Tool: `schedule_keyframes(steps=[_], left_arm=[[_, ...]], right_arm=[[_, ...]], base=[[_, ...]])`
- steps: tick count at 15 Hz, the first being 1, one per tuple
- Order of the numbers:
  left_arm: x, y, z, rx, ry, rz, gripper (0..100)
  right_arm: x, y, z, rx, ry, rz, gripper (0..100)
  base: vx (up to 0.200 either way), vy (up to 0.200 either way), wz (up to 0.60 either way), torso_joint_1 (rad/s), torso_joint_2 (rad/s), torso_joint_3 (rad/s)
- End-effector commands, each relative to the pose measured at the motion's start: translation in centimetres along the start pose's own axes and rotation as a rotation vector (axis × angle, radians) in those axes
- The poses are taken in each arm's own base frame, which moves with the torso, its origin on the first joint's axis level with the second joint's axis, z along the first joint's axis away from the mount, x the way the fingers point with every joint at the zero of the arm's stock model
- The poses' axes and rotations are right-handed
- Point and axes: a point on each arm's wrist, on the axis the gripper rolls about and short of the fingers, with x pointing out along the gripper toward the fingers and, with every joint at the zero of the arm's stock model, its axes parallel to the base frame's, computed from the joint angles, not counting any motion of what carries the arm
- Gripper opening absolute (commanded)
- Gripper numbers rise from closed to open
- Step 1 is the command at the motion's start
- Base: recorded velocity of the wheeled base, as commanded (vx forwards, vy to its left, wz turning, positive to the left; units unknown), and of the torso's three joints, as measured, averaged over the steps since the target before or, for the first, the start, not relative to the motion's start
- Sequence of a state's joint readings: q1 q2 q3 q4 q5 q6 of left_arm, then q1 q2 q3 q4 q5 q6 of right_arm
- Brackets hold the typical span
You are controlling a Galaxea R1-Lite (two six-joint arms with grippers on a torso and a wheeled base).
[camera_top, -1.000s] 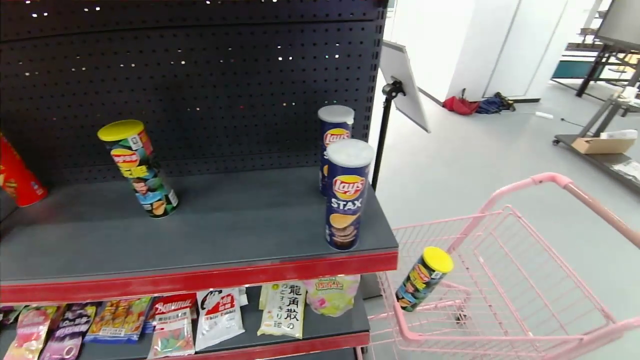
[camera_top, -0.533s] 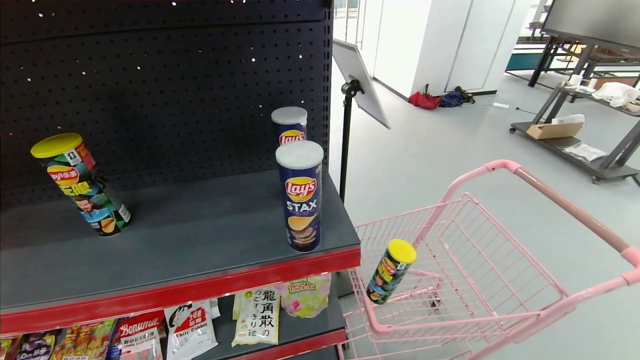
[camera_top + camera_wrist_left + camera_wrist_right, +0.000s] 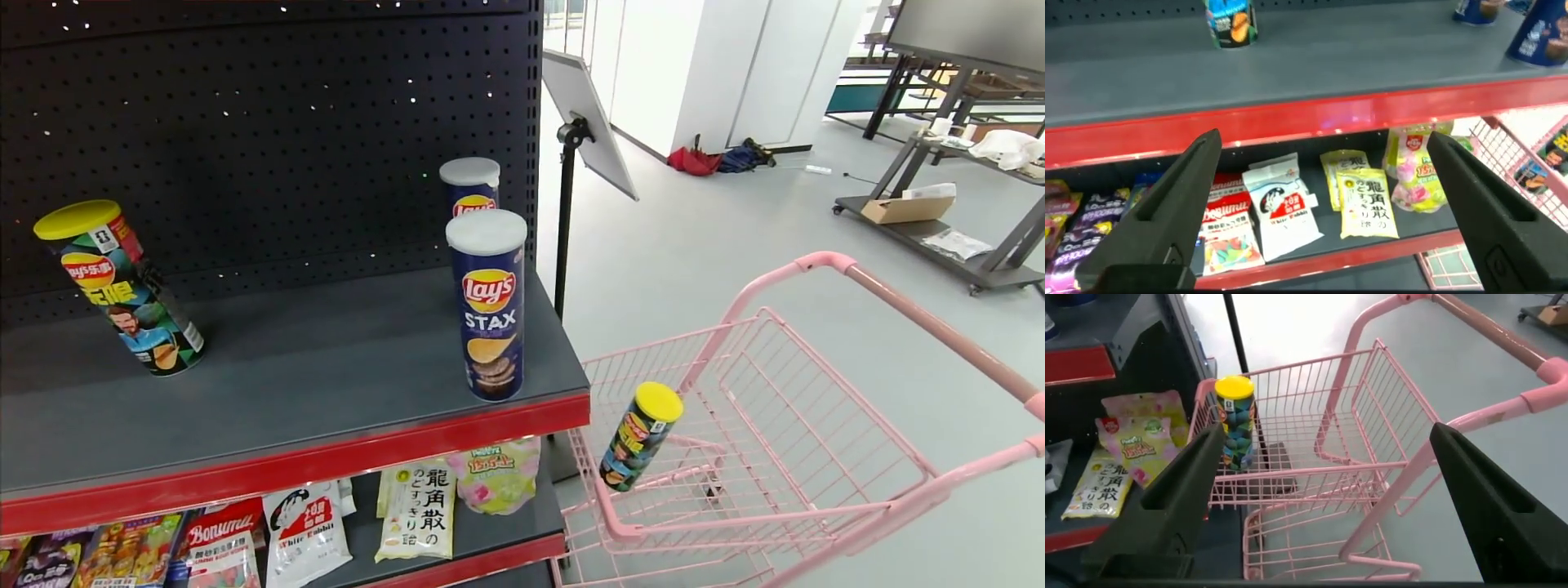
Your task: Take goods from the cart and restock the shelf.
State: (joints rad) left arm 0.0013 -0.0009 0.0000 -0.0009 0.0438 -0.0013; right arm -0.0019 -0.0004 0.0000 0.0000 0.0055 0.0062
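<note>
A pink wire cart [image 3: 922, 318] stands to the right of the shelf [image 3: 326, 384]. In its near-left corner a yellow-lidded chip can [image 3: 641, 437] leans upright against the wire wall. On the grey shelf board stand two blue chip cans [image 3: 488, 302] near the right end and a yellow-lidded can [image 3: 114, 290] at the left. My right gripper [image 3: 1324, 429] hangs open above the cart [image 3: 1315, 469], with the can [image 3: 1235, 425] just inside one finger. My left gripper [image 3: 1323, 137] is open in front of the shelf's red edge [image 3: 1290, 114], holding nothing.
Snack bags [image 3: 416, 510] lie on the lower shelf, also seen as snack bags [image 3: 1364, 200]. A board on a black stand [image 3: 588, 122] rises behind the shelf's right end. Open grey floor surrounds the cart; a low trolley [image 3: 939, 220] stands far right.
The head camera has swung to the right and a little down, so shelf and cart sit further left in the picture. None of the cans has moved.
</note>
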Motion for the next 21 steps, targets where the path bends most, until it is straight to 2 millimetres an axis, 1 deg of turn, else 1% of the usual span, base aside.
schedule_keyframes(steps=[1, 11, 19, 21], left_arm=[[0.01, 0.00, 0.01, 0.000, 0.000, 0.001, 100], [0.01, 0.00, 0.01, 0.000, 0.000, 0.001, 100], [0.01, 0.00, 0.01, 0.000, 0.000, 0.001, 100], [0.01, 0.00, 0.01, 0.000, 0.000, 0.001, 100]], right_arm=[[0.00, 0.00, 0.00, 0.000, 0.000, 0.001, 100], [0.01, -0.01, -0.01, -0.002, 0.003, -0.004, 100], [0.00, 0.00, 0.00, 0.003, 0.000, -0.001, 100], [0.01, 0.00, -0.01, 0.000, 0.003, 0.001, 100]], base=[[0.000, 0.000, 0.00, -0.144, 0.36, 0.207], [0.000, 0.000, 0.00, -0.147, 0.37, 0.224], [0.000, 0.000, 0.00, -0.186, 0.53, 0.346], [0.000, 0.000, 0.00, -0.081, 0.23, 0.158]])
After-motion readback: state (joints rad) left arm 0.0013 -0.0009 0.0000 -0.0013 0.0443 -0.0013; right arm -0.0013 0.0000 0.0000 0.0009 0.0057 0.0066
